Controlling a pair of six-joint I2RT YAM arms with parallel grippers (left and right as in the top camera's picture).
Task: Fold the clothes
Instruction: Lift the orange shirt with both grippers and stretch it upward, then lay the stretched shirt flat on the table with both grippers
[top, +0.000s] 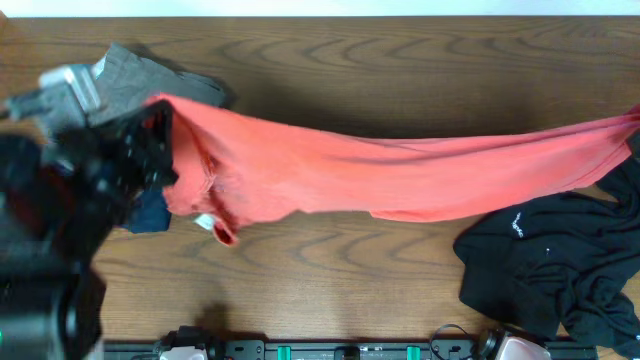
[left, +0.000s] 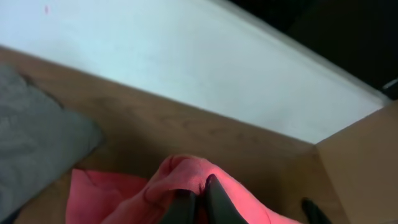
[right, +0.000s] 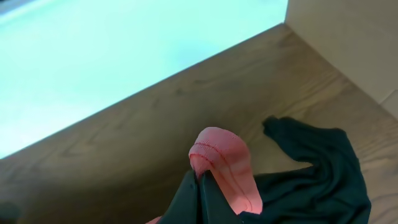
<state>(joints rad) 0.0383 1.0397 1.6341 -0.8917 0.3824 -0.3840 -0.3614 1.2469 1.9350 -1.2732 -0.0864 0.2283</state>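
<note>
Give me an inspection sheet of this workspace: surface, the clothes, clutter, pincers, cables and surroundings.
Surface: wood table, bare grain showing around the garments.
Job's things: red shirt stretched across the table between both pincers; grey garment at far left; navy cloth beneath the left arm; black garment crumpled at front right.
Clutter: nothing seen.
Pincers: left pincer shut on a fold of the shirt; right pincer shut on a stitched edge of the shirt.
Cables: black cable by the arm mounts at the table's near edge.
Surroundings: white wall behind the table; wood side board at its end.
</note>
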